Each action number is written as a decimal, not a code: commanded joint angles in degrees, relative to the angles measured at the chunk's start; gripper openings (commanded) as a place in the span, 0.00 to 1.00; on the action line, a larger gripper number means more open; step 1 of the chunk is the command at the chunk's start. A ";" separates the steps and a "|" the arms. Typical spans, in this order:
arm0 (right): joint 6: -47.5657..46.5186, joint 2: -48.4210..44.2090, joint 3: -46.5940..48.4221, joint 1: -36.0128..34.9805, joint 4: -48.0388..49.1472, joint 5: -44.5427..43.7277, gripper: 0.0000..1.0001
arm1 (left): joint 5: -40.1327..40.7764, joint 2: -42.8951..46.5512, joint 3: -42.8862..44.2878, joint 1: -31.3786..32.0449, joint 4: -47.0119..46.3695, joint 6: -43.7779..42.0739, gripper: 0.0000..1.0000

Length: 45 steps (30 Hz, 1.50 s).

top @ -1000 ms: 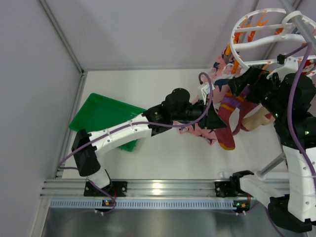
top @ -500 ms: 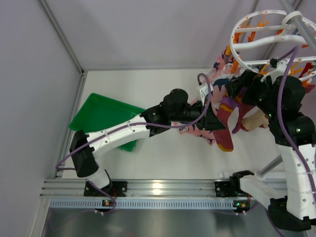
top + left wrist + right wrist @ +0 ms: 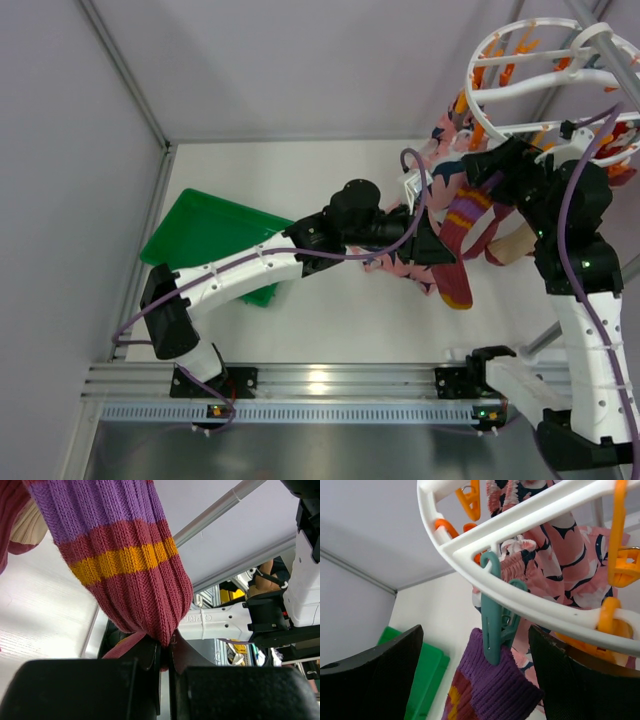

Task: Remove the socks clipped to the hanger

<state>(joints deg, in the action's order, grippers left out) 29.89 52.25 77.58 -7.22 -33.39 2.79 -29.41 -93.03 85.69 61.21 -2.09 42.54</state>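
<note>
The maroon sock [image 3: 462,228] with purple and orange bands hangs from a teal peg [image 3: 493,630] on the white round hanger [image 3: 520,72]. My left gripper [image 3: 447,256] is shut on the sock's lower end; in the left wrist view the knit [image 3: 125,555] bunches into the closed fingers [image 3: 165,652]. My right gripper [image 3: 490,165] is open, and in its wrist view [image 3: 476,640] the jaws stand either side of the teal peg and the sock's purple cuff [image 3: 495,690], just under the hanger ring [image 3: 545,607]. A tan sock [image 3: 515,246] hangs beside the maroon one.
A pink cloth with navy print [image 3: 405,266] hangs from the hanger behind the sock, also in the right wrist view [image 3: 560,555]. Orange pegs [image 3: 470,497] line the rings. A green tray [image 3: 205,235] lies at the left. A grey frame pole [image 3: 600,40] holds the hanger.
My right arm has moved down a little, bringing its open gripper to the teal peg. The left arm holds the sock in nearly the same place.
</note>
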 commanded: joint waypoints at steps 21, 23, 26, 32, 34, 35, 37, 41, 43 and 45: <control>7.73 -2.68 -7.36 13.29 19.76 15.58 0.54 | -3.55 2.51 0.18 -0.74 -1.25 0.52 0.00; 8.43 -2.85 -8.14 13.55 21.42 16.02 0.47 | -3.55 2.59 0.09 -0.74 -1.16 0.43 0.00; 9.40 -3.91 -9.29 13.64 23.97 16.02 0.46 | -3.46 2.68 -0.43 -0.83 -1.25 0.43 0.00; 10.10 -3.65 -8.85 13.73 24.42 15.58 0.46 | -3.46 2.16 -0.87 -1.18 -1.16 0.70 0.00; 10.45 -3.56 -9.03 13.90 24.68 15.58 0.45 | -3.55 1.89 -0.79 -1.09 -1.16 0.87 0.00; 10.54 -3.56 -9.11 14.08 24.95 15.58 0.45 | -3.55 1.72 -0.87 -1.18 -1.16 0.96 0.00; 10.80 -3.65 -9.46 14.17 25.30 15.50 0.43 | -3.64 1.45 -0.88 -1.18 -1.17 1.05 0.00; 11.33 -3.30 -9.47 14.52 24.95 15.14 0.09 | -3.55 1.01 -1.23 -1.18 -1.16 1.05 0.00; 11.42 -2.68 -9.20 14.78 23.99 15.32 0.00 | -3.46 1.01 -1.49 -1.18 -1.16 1.14 0.00; 11.51 -2.24 -9.12 14.78 23.20 15.23 0.00 | -3.29 1.10 -1.75 -1.18 -1.25 1.05 0.00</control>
<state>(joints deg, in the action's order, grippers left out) 41.04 49.56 67.88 6.35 -13.58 18.09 -31.73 -92.66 84.33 60.07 -2.04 43.46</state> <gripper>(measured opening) 0.107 0.045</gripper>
